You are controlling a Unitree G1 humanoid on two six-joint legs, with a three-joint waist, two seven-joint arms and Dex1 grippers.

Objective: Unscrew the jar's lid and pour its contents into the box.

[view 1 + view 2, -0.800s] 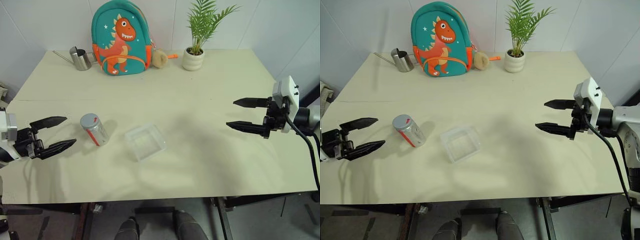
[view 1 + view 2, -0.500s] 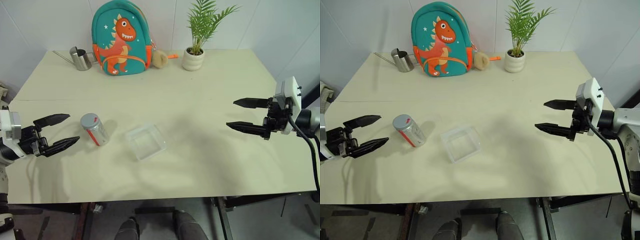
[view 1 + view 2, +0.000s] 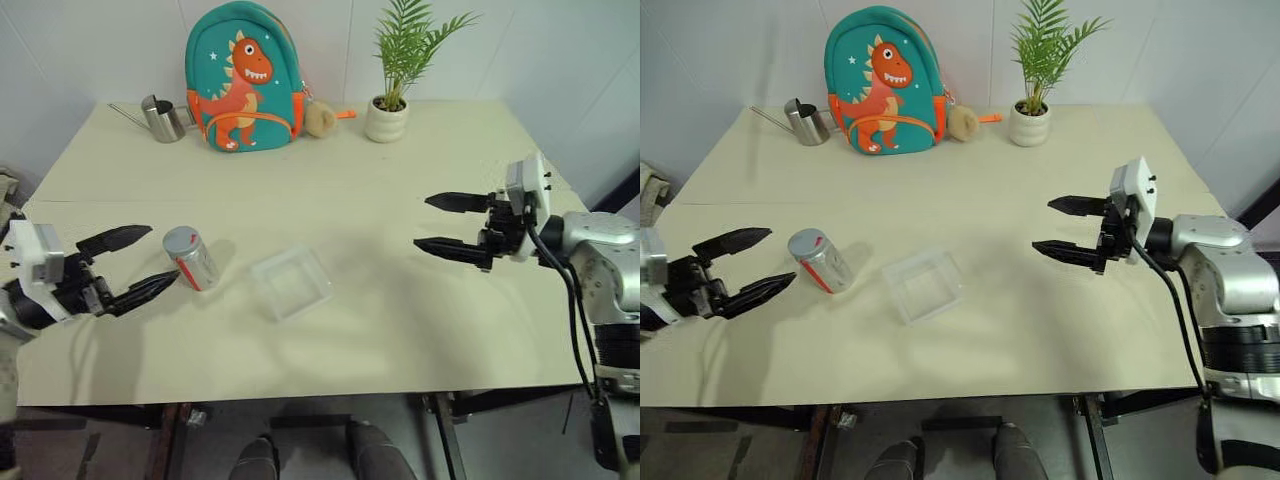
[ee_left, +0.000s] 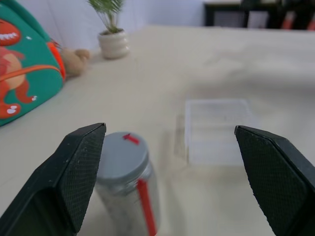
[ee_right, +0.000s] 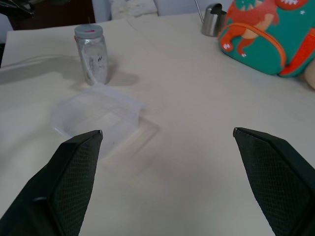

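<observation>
The jar (image 3: 192,259) stands on the table (image 3: 400,180) with its lid (image 3: 180,241) on, just left of the box (image 3: 290,283). The left gripper (image 3: 142,264) gapes near it; the right gripper (image 3: 438,222) hangs spread, empty.

I cannot make out the contents through the jar (image 3: 192,259); they are too small to tell. In my left wrist view the jar's base is blurred and cut off, and the backpack (image 4: 24,69) beyond the jar is cropped.

Silver right arm (image 3: 1225,280), black cable, black two-fingered tool (image 3: 1068,226).
</observation>
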